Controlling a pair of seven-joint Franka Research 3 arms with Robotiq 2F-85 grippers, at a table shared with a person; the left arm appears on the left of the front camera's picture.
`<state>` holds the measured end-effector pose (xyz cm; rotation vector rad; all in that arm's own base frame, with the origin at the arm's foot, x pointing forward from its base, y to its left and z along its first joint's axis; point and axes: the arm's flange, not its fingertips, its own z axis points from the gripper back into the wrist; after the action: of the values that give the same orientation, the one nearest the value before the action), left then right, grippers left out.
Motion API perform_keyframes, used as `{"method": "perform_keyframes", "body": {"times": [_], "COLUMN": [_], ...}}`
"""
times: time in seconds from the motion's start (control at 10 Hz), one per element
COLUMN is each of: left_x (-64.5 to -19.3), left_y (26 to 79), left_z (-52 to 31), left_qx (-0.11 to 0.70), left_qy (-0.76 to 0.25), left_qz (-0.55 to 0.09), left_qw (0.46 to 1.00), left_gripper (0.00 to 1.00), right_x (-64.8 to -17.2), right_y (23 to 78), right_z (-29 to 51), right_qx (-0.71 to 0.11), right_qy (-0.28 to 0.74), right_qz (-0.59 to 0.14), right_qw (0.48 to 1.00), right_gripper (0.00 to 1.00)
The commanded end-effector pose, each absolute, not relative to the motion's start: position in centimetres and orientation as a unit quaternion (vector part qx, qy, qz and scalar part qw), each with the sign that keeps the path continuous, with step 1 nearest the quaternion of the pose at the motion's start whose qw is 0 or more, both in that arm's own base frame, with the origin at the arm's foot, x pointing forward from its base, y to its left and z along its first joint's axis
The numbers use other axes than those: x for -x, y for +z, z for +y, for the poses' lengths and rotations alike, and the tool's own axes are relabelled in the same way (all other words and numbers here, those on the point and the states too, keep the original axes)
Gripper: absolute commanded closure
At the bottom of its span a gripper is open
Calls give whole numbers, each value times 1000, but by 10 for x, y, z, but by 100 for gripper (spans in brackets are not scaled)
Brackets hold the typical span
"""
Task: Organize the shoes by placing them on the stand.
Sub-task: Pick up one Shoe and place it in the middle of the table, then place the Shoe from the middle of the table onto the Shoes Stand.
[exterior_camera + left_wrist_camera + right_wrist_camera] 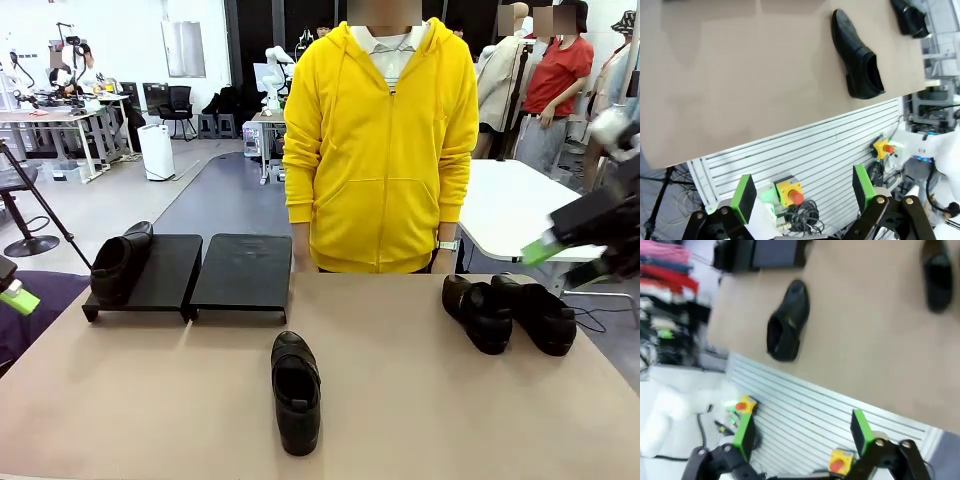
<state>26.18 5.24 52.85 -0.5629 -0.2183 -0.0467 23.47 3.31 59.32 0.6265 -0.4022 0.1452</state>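
At your table (pixel 420 400), the stand (pixel 240 270) bears one shoe (pixel 120 262); three wait. Left gripper (pixel 802 195) and right gripper (pixel 802 432) hang wide and empty, likely between picks, the middle shoe (pixel 296 390) well beyond both sets of fingers.

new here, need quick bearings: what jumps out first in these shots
A person in a bright yellow hoodie stands at the table's far side. One black shoe lies on the stand's left panel; a lone shoe sits mid-table and a pair at the right.
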Motion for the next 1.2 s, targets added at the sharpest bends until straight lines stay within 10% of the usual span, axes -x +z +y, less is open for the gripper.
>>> {"method": "perform_keyframes", "body": {"times": [0.0,0.4,0.5,1.1], "left_x": [-262,-262,-262,-262], "left_y": [529,529,529,529], "left_z": [54,54,54,54], "left_qx": [278,278,278,278], "left_qy": [-29,-29,-29,-29], "left_qz": [-110,-110,-110,-110], "left_qw": [954,954,954,954], "left_gripper": [0,0,0,0], "right_x": [-178,-203,-204,-204], "right_y": [525,482,580,580], "right_z": [8,28,-20,-20], "right_qx": [-303,-225,-276,-276], "right_qy": [-18,-16,-46,-46], "right_qz": [-195,-115,-148,-148], "right_qw": [933,967,949,949], "right_gripper": [0,0,0,0]}}
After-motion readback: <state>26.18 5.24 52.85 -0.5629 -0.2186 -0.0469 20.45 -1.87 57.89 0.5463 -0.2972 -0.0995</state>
